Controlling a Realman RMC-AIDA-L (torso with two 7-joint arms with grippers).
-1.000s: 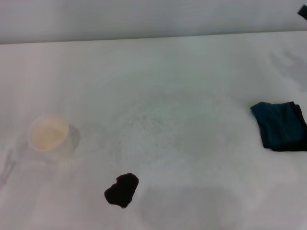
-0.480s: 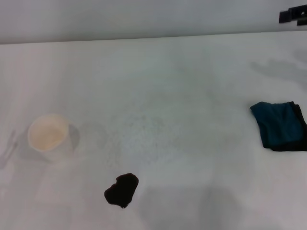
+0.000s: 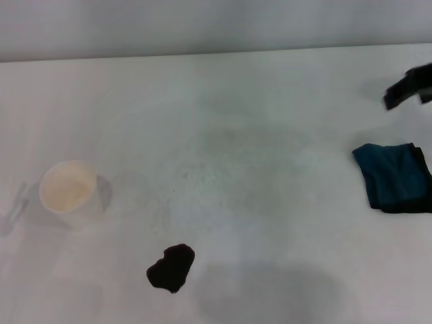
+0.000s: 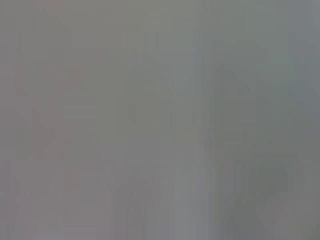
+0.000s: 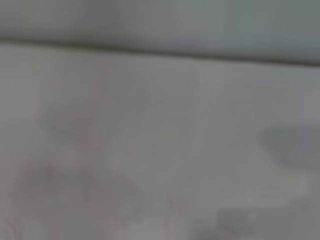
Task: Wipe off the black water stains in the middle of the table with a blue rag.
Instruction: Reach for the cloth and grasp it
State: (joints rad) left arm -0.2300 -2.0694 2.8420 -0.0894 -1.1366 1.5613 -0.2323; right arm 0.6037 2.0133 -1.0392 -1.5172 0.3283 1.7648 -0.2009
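The black water stain (image 3: 171, 267) is a small lobed blotch on the white table (image 3: 229, 155), near the front and left of centre. The blue rag (image 3: 394, 177) lies folded at the table's right edge, dark teal with black edging. My right gripper (image 3: 409, 88) shows as a dark shape at the right edge, above and behind the rag, apart from it. My left gripper is out of view. The left wrist view shows only plain grey. The right wrist view shows the table surface and its far edge.
A cream cup (image 3: 68, 191) stands on the left side of the table, behind and left of the stain. The table's far edge (image 3: 216, 54) meets a grey wall.
My right gripper has come down from the top right corner towards the rag. The stain, the rag and the cup have not moved.
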